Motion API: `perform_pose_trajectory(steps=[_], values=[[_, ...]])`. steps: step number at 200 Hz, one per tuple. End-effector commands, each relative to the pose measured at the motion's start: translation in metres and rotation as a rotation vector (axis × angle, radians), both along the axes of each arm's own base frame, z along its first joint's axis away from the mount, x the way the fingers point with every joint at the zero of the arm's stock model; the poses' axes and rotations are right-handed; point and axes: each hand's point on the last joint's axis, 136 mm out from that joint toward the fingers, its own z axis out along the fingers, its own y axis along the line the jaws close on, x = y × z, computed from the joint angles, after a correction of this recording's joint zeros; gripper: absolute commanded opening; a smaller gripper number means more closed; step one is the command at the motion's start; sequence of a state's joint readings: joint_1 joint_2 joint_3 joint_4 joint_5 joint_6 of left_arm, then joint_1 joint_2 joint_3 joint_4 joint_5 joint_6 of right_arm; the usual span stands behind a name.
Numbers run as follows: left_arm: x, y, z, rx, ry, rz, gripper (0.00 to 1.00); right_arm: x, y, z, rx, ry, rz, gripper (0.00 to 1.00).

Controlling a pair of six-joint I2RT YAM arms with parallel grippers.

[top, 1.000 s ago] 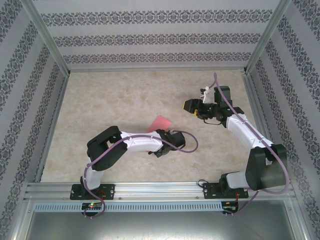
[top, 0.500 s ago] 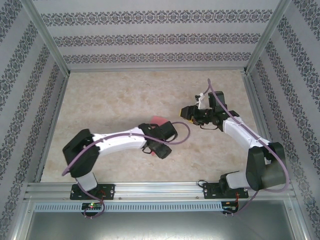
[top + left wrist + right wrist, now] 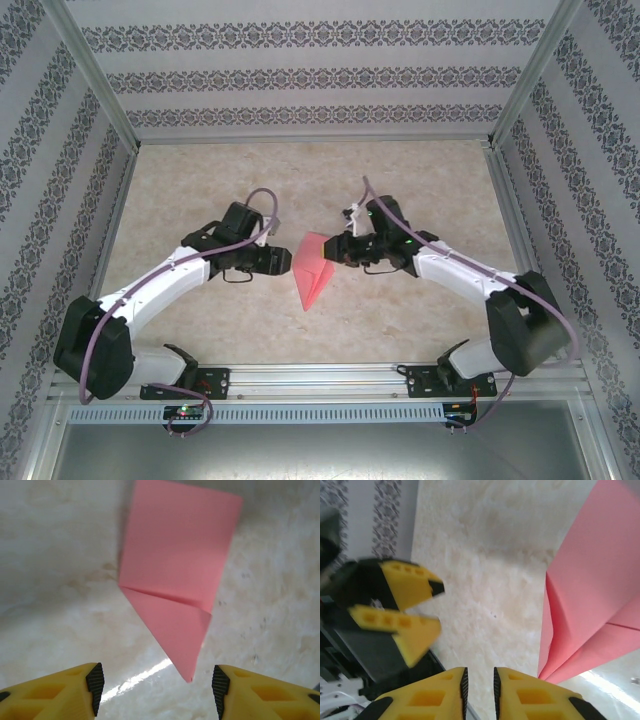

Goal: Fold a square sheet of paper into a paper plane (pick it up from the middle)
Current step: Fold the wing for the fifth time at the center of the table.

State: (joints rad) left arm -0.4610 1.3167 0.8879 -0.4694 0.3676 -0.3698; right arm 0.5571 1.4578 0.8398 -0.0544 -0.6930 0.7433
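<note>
Around the work: a beige mottled table, walled on three sides by striped patterned wallpaper, with a metal rail along the near edge and a purple cable looping off the left wrist.

Near the middle of the table, the pink paper, folded to a point aimed at the near edge, broad end toward the far wall. Flanked closely by both arms: left gripper just beside its left edge, right gripper at its upper right edge. Touching or not, impossible to tell from above.

From the left wrist: left gripper spread wide and empty, black pads well apart. Paper just ahead on the table, creased across, tip aimed into the gap between the fingers.

From the right wrist: right gripper nearly closed, with a thin slit between the pads and nothing pinched. Paper off to the right of the fingers, point just beside the right-hand finger. Across bare table, the left gripper, fingers parted.
</note>
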Motion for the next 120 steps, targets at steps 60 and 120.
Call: perform_pose_trajectory(steps=[60,120], values=[[0.029,0.007,-0.020,-0.205,0.081,0.139,0.61,-0.010,0.045,-0.065,-0.184,0.045,0.074,0.12],[0.028,0.004,-0.031,-0.194,0.129,0.125,0.61,-0.012,0.021,-0.109,-0.343,0.076,0.083,0.11]])
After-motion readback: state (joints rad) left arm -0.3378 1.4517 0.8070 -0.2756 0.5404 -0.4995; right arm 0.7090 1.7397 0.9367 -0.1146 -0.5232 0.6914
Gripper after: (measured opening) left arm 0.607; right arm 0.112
